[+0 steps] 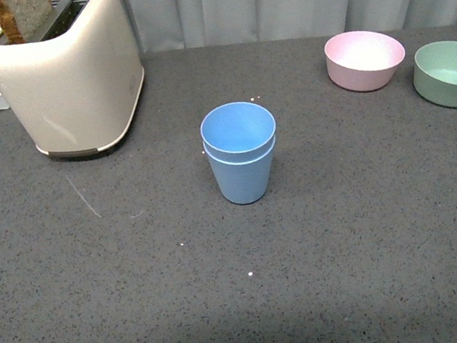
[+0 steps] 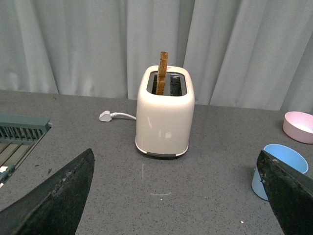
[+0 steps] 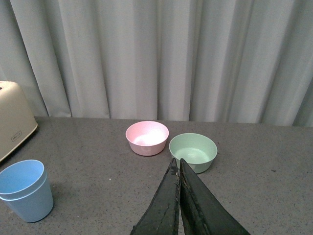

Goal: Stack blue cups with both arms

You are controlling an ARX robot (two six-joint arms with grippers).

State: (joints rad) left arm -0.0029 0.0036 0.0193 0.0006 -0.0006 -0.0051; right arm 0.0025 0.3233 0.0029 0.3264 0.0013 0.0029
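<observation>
Left gripper point(image 2: 176, 196) spread wide, empty. Right gripper point(image 3: 179, 196) pressed closed, empty. Neither arm shows in the front view. Blue cups point(image 1: 241, 152) stand upright, already nested, mid-table between both, right of the toaster point(image 1: 65, 71); neither arm clearly nearer.

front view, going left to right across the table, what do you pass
cream plastic toaster with a bread slice in its slot → stacked light blue plastic cups → round pink bowl → round pale green bowl
</observation>
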